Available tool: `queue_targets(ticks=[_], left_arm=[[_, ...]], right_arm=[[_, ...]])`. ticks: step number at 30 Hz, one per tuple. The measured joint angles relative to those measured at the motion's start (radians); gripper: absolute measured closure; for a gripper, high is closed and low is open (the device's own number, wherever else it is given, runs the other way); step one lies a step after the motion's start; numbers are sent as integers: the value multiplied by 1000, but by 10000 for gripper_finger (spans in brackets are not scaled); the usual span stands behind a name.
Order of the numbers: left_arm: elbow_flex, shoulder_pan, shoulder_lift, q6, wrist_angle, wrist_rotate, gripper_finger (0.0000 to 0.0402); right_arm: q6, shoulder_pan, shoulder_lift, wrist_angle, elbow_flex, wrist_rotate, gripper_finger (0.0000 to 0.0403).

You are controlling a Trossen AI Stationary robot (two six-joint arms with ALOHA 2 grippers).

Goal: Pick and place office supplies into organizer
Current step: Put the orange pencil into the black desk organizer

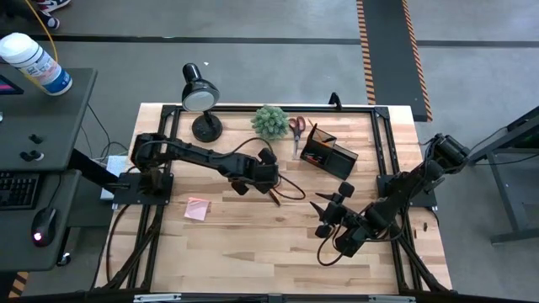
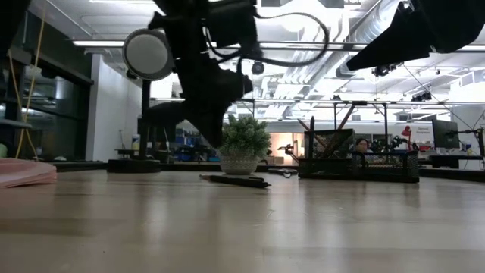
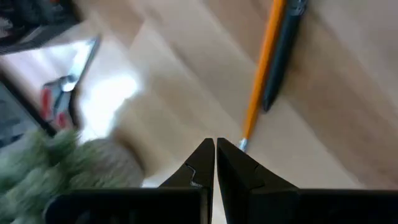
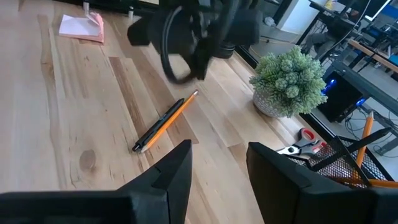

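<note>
An orange pencil (image 3: 261,81) and a black pen (image 3: 283,56) lie side by side flat on the wooden table, also visible in the right wrist view as pencil (image 4: 171,118) and pen (image 4: 152,132). My left gripper (image 3: 215,148) is shut and hovers above the table just short of the pencil's end, touching nothing; the low view shows it (image 2: 220,140) clear of the pencil (image 2: 235,180). My right gripper (image 4: 217,158) is open, waiting over the near right of the table (image 1: 328,210). The black organizer (image 1: 328,153) stands at the far side with pencils in it. Red-handled scissors (image 1: 296,130) lie beside it. A pink sticky pad (image 1: 197,209) lies to the left.
A green fuzzy plant (image 1: 269,122) in a pot stands at the far edge between a black desk lamp (image 1: 200,97) and the scissors. The plant (image 3: 56,168) is close to my left gripper. Bare wood lies at the near middle of the table (image 1: 253,244).
</note>
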Motion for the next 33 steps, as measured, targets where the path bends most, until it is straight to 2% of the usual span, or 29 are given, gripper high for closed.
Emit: queue_targets(ticks=[6,10,27,33], left_arm=[[78,0,77,8,-140,-5,394],[96,0,91,9,-169,-12,394],[86,75,92,21,-181,27,394],[86,70,92,38,-177,39,394]], right_arm=[[0,0,0,0,0,-4,258],[0,0,0,0,0,-9,258],[0,0,0,0,0,-12,258],[0,0,0,0,0,-12,258]])
